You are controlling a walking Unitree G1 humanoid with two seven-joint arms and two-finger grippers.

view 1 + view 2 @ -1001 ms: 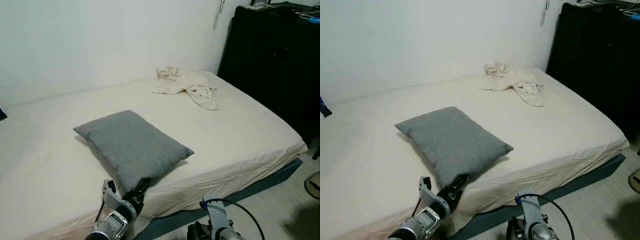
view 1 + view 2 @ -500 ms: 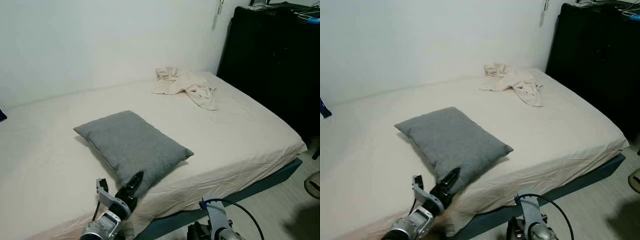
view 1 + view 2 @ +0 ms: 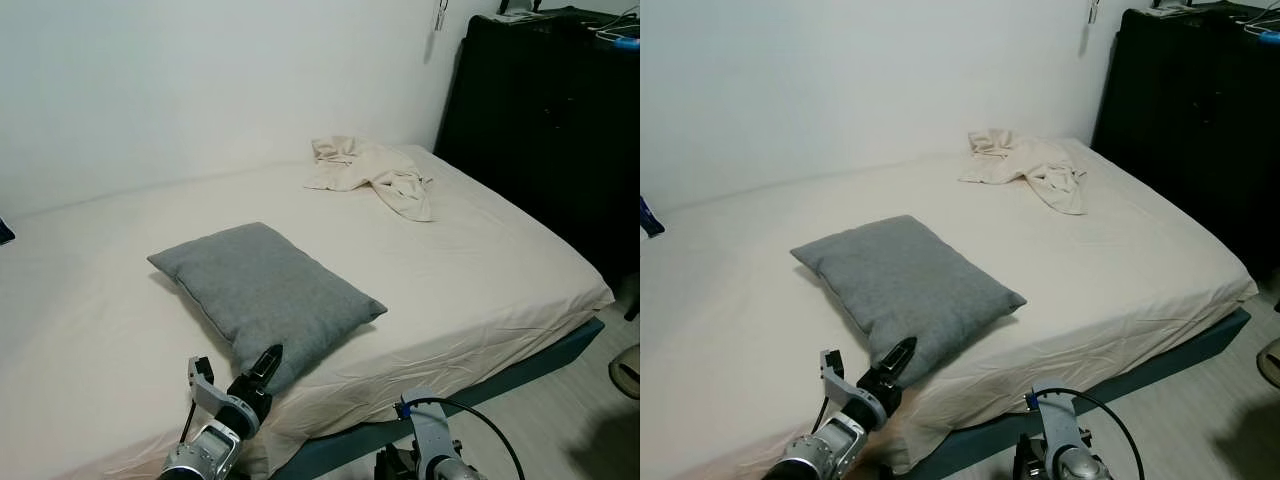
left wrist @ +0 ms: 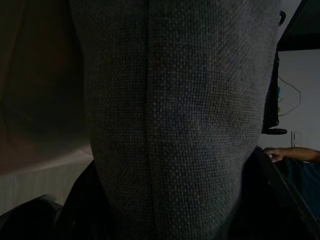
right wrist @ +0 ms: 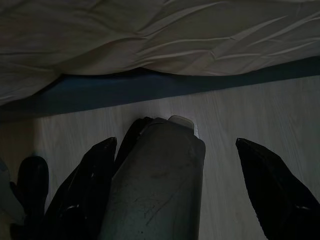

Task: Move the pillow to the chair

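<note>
A grey pillow (image 3: pixel 265 295) lies flat on the cream bed (image 3: pixel 480 260), its near corner close to the front edge. My left gripper (image 3: pixel 262 368) is at that near corner, with one black finger lying up against the pillow's edge. In the left wrist view the pillow (image 4: pixel 170 110) sits between the two spread fingers (image 4: pixel 270 190), so the gripper is open around the corner. My right arm (image 3: pixel 435 450) hangs low in front of the bed. Its gripper (image 5: pixel 174 144) is open above the pale floor.
A crumpled cream cloth (image 3: pixel 375 175) lies at the bed's far right. A tall black wardrobe (image 3: pixel 545 110) stands to the right of the bed. Pale floor (image 3: pixel 560 410) runs along the bed's front. A person's hand (image 4: pixel 290 154) shows in the left wrist view.
My left gripper has shifted a little to the left along the pillow's near corner. The pillow and my right arm have not moved.
</note>
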